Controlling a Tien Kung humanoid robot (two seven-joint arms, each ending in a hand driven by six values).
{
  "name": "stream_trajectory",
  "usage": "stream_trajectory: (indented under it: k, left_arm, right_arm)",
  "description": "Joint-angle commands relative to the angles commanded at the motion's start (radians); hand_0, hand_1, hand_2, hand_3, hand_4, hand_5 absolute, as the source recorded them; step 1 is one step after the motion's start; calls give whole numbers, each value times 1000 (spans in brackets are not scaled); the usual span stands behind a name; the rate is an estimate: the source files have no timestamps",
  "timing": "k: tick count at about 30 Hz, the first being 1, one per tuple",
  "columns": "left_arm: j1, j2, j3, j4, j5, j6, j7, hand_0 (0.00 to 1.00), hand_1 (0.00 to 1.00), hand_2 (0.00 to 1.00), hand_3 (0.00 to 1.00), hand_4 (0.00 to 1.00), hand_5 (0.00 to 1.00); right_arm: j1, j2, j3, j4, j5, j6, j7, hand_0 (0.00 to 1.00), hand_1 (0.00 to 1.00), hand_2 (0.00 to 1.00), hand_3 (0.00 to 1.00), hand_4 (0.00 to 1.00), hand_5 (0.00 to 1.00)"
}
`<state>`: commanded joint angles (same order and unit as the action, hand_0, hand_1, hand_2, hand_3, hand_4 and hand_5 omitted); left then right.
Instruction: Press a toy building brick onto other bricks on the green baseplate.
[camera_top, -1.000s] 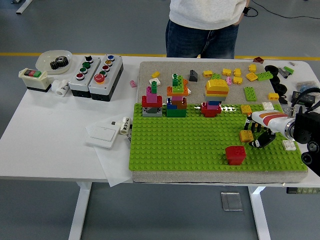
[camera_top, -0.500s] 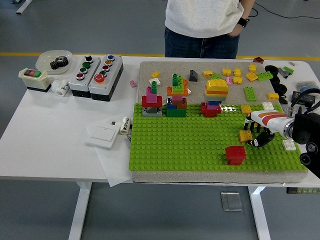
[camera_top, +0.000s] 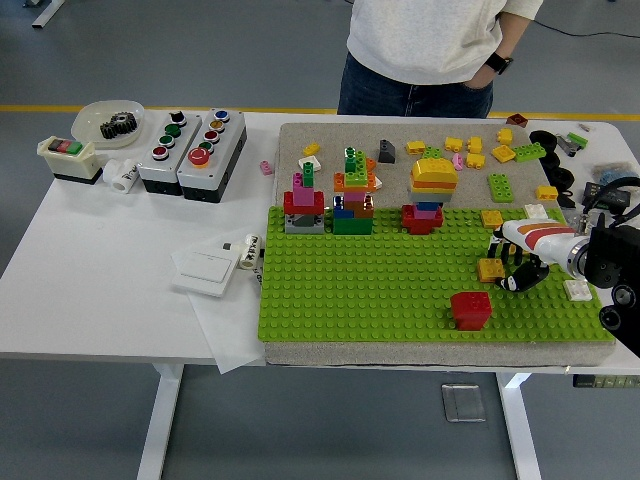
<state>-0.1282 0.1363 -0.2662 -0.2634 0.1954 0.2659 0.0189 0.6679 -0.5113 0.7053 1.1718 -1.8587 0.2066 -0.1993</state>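
The green baseplate (camera_top: 380, 280) lies on a grey mat. Along its far edge stand three brick stacks: a red, grey and pink one (camera_top: 303, 207), a multicoloured one (camera_top: 352, 199) and a red and blue one (camera_top: 422, 216). A loose red brick (camera_top: 469, 309) sits near the front right. My right hand (camera_top: 520, 265) reaches in from the right, low over the plate, its fingers curled beside a small orange brick (camera_top: 490, 269). I cannot tell whether they grip it. The left arm is out of view.
Loose yellow, green and orange bricks (camera_top: 500, 155) lie on the mat behind the plate. Two button boxes (camera_top: 190, 150), a bowl with a gear (camera_top: 108, 122) and a white switch plate (camera_top: 207, 266) sit at the left. A person (camera_top: 430, 50) stands at the far side.
My right hand has hardly moved and stays beside the orange brick. The person behind the table has shifted to the right.
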Motion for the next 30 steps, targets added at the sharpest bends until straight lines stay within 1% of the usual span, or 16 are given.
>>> stream_trajectory:
  k: [8,15,21,28,29,30]
  left_arm:
    - [0,0,0,0,1,0,0,797,885,902,759,791,761]
    - [0,0,2,0,-2,0,-1,798,886,902,758,791,761]
    - [0,0,5,1,-8,1,-3,798,887,902,758,791,761]
    - [2,0,6,1,-11,1,-4,799,887,902,758,791,761]
    - [2,0,6,1,-11,1,-4,799,886,902,757,791,761]
    - [2,-1,6,1,-10,1,-4,799,886,902,757,791,761]
  right_arm:
    - [-2,-3,1,4,6,-19,-7,358,409,468,475,699,195]
    - [-8,-14,16,33,8,-34,-15,352,404,465,472,687,207]
    - [-20,-45,49,86,9,-31,-18,354,404,463,471,687,214]
    - [-38,-96,96,176,22,0,-26,352,404,464,472,692,215]
    - [-39,-98,98,181,24,2,-27,350,405,466,476,696,235]
    - [-41,-103,103,193,32,7,-28,350,405,466,476,696,235]
